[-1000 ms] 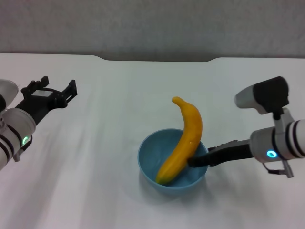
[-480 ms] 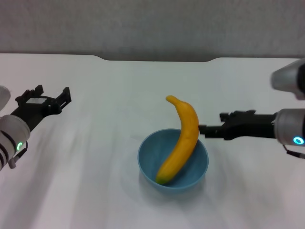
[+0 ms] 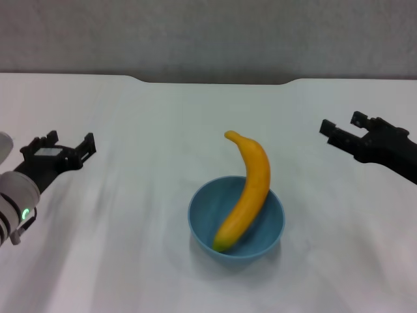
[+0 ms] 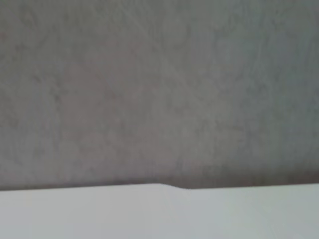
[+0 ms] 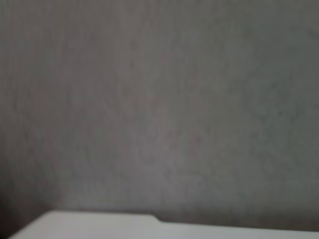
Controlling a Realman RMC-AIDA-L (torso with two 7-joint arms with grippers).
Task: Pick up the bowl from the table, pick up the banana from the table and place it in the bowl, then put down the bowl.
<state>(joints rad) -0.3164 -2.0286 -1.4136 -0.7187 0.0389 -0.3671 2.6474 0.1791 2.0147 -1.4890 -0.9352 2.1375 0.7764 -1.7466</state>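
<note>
The light-blue bowl stands on the white table, a little right of the middle and near the front. The yellow banana leans in it, its dark tip at the bowl's bottom and its stem end sticking up over the far rim. My right gripper is open and empty, raised to the right of the bowl and well clear of it. My left gripper is open and empty at the far left. Neither wrist view shows the bowl or banana.
The table's far edge has a shallow dark notch, also seen in the left wrist view and the right wrist view. A grey wall stands behind the table.
My right gripper has moved away from the bowl's rim and drawn back up and to the right. My left gripper has moved back to the left and lower. The banana has settled slightly in the bowl.
</note>
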